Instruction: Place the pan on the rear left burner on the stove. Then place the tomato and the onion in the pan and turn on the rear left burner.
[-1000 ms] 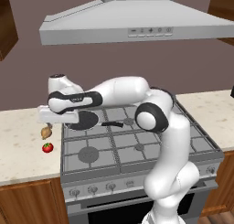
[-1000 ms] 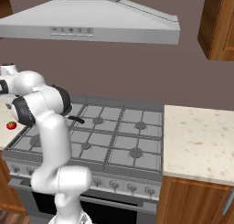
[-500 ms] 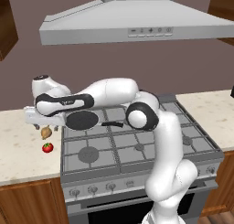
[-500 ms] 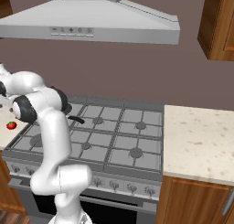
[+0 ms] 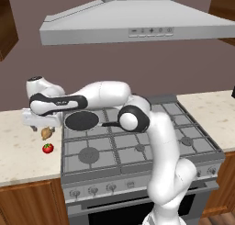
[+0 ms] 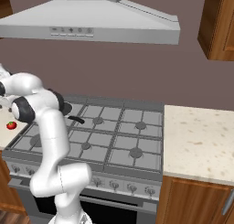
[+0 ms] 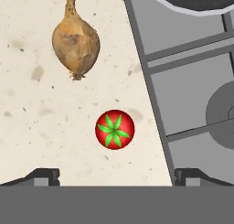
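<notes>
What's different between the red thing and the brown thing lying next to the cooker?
The tomato is bright red and round with a green star-shaped top; the onion is tan-brown and bulb-shaped with a thin stalk. The onion looks somewhat bigger. The tomato lies nearer the counter's front edge, the onion further back. Both rest on the speckled counter, apart from each other, left of the stove.

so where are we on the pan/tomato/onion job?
Done: the pan sits on the rear left burner of the stove. In hand: nothing; the gripper is open above the counter, over the tomato, beside the onion. Left: both into the pan, then the burner on.
</notes>
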### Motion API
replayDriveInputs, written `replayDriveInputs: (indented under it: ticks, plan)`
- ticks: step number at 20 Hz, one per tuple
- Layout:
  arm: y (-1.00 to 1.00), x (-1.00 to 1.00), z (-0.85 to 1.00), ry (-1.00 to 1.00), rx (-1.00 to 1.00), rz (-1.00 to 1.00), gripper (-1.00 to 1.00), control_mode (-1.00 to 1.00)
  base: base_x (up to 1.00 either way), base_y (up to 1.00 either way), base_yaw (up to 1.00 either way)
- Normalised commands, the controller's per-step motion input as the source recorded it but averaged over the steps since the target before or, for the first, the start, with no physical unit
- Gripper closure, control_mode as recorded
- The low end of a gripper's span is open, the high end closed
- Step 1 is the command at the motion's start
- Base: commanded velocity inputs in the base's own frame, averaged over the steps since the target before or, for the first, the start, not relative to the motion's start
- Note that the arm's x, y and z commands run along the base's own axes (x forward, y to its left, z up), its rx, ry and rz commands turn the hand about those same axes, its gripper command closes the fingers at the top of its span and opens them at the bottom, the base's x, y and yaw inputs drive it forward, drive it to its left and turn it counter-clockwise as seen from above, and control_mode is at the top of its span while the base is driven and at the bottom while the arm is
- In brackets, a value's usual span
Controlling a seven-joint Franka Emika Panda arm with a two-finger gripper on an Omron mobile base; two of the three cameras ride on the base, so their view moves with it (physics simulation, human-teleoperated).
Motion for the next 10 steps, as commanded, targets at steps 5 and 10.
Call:
replayDriveInputs:
  ticks: [5,10]
  plan:
    - [0.0,0.01,-0.4,0.0,0.0,-0.02,-1.0,-1.0,0.0,0.0,0.0]
    - [0.0,0.0,-0.45,0.0,0.0,-0.03,-1.0,-1.0,0.0,0.0,0.0]
